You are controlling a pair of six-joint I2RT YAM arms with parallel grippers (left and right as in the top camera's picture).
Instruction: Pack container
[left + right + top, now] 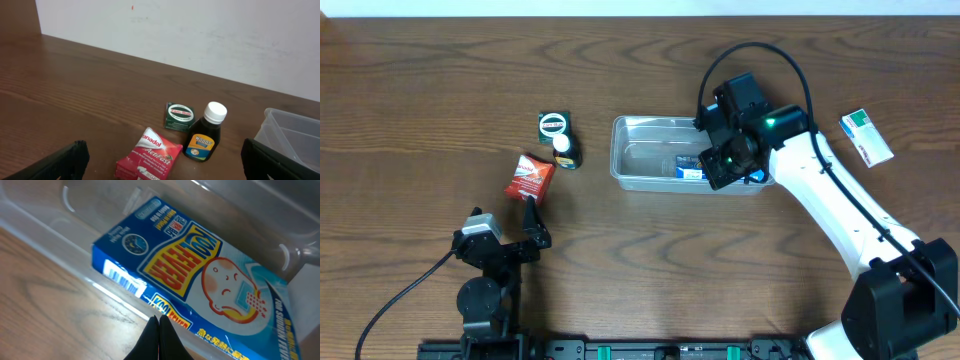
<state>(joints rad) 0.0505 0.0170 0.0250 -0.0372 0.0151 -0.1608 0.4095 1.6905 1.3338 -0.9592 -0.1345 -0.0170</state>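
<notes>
Clear transparent plastic container (617, 150), a shallow rectangular tub with rounded corners and a rolled rim, is shown near the middle of the brown wood-grain table (420, 80). A blue rectangular carton printed "Kool Fever" (690, 168) is seen lying flat inside it, at the right end of its floor. In the right wrist view the carton (190, 275) is set against the tub's near wall (60, 227), with its barcode edge turned toward that wall.

The right gripper (725, 160), on the white arm, is held over the right end of the tub. Its two dark fingers are pressed together with nothing between them (159, 325), and their tips are placed just above the carton's near edge.

The left gripper (505, 225) is positioned low on the left side of the table, well apart from the tub, with its fingers spread wide and nothing grasped (162, 150).

Three items are grouped to the left of the tub:
- a red carton marked "Actifast" (529, 177), nearest the left gripper (150, 155);
- a small square green box with an oval label (553, 124) (179, 116);
- a dark brown bottle with a white cap (565, 151), standing upright just beside the green box (204, 137).

A white-and-green rectangular box (866, 136) is seen lying alone to the right of the tub.
</notes>
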